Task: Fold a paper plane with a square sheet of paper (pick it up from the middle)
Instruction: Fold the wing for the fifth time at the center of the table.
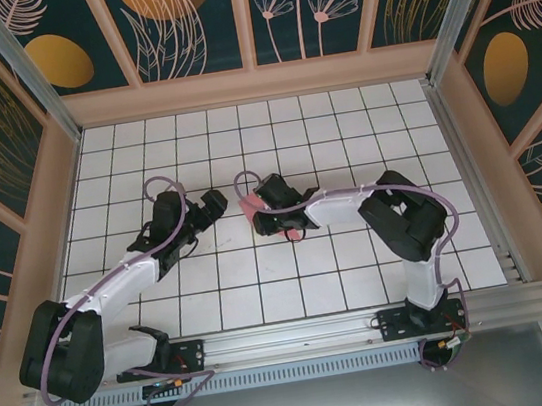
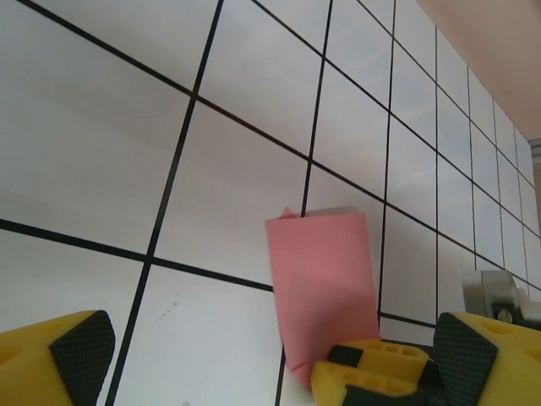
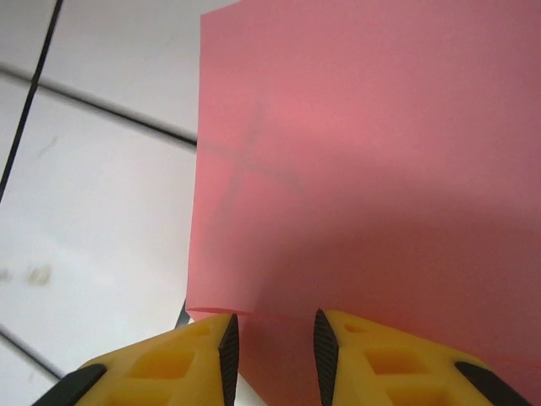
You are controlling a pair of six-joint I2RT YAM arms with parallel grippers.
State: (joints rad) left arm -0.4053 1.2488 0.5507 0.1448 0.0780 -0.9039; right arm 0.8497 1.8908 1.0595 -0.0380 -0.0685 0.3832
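Note:
The square sheet of paper [image 1: 248,206] is pink-red and bent up off the white tiles near the table's middle. In the right wrist view the paper [image 3: 363,169] has a faint cross mark, and its curled lower edge runs across my right gripper [image 3: 275,342]. The jaws stand a little apart, with pink paper in the gap between the fingertips [image 3: 228,347]. From above, the right gripper [image 1: 261,216] sits on the sheet. My left gripper [image 1: 218,202] waits just left of it, open wide. In its wrist view the left gripper [image 2: 275,338] faces the paper [image 2: 321,271] and the right gripper's yellow fingers [image 2: 380,368].
The tiled table [image 1: 342,132] is boxed in by patterned dark green walls at the left [image 1: 60,212], back and right. A metal rail [image 1: 300,335] carrying both arm bases runs along the near edge. Bare tiles lie beyond the grippers.

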